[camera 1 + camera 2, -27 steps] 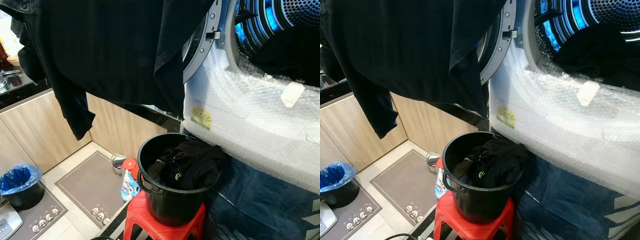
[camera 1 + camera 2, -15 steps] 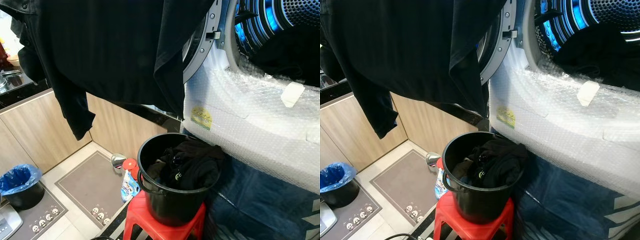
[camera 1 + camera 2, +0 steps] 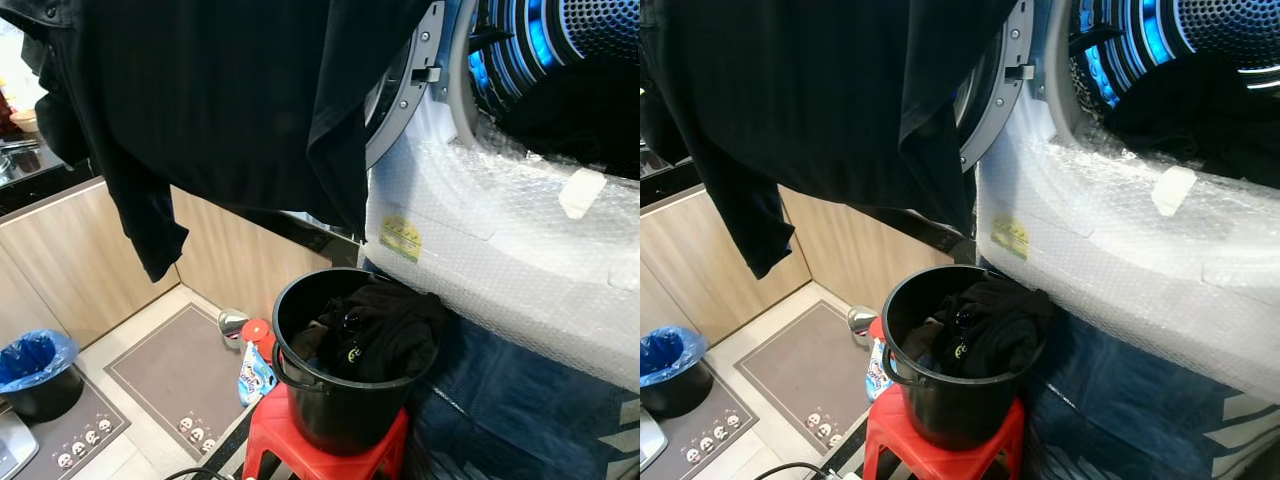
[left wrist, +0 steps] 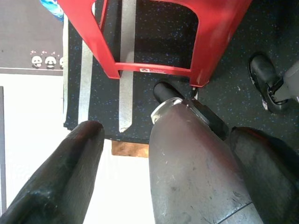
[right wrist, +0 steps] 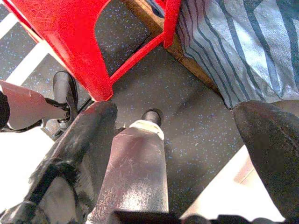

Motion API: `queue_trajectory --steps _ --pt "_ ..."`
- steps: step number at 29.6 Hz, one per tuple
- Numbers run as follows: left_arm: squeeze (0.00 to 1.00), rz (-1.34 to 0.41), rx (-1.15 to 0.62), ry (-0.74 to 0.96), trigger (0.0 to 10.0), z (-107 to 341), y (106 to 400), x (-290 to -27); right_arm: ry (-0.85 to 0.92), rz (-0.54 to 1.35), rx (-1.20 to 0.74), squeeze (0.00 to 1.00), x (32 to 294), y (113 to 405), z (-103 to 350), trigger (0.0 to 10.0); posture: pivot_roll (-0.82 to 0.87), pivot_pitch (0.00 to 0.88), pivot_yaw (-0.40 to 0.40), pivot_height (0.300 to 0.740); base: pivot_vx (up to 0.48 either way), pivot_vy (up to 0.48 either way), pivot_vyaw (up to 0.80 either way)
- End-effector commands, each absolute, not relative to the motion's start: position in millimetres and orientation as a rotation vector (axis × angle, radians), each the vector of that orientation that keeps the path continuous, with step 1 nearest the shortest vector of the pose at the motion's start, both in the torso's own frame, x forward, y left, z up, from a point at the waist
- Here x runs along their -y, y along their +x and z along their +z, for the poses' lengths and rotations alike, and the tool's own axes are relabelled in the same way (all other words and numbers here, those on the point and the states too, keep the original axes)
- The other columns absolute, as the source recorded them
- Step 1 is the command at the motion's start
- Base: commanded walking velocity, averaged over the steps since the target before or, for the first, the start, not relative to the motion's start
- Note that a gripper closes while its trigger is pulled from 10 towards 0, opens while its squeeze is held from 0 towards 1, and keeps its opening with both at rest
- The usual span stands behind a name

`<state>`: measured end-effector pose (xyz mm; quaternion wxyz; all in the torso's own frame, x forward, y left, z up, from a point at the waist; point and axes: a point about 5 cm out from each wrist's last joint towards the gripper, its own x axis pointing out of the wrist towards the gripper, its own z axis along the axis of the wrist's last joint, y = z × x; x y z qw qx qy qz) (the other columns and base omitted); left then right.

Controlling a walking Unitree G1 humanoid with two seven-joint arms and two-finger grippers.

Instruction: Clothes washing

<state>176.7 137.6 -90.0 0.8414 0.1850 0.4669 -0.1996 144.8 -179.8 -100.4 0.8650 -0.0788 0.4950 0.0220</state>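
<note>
Dark crumpled clothes [image 3: 375,335] in round black plastic bucket [image 3: 345,410] on red plastic stool [image 3: 325,455], both grippers' jaws apart, empty, over the floor.

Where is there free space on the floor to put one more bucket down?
The grey mat is bare between the wooden cabinets and the red stool. It is crowded near the stool: a small bottle lies beside it, and the black bucket of dark clothes fills its seat.
</note>
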Motion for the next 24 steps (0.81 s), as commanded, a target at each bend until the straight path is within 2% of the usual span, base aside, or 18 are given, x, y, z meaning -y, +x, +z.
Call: queue_trajectory --steps 1,24 --pt "0.00 -0.425 -1.039 0.399 10.0 -94.7 166.9 -143.0 -0.141 0.041 -1.038 0.00 176.1 144.6 -100.8 10.0 -0.10 0.000 0.070 0.740 0.000 0.000 0.00" --pt "0.00 -0.443 -1.028 0.356 10.0 -93.4 169.5 -135.0 -0.162 0.025 -1.036 0.00 182.0 144.6 -100.2 10.0 -0.11 0.000 0.058 0.740 0.000 0.000 0.00"
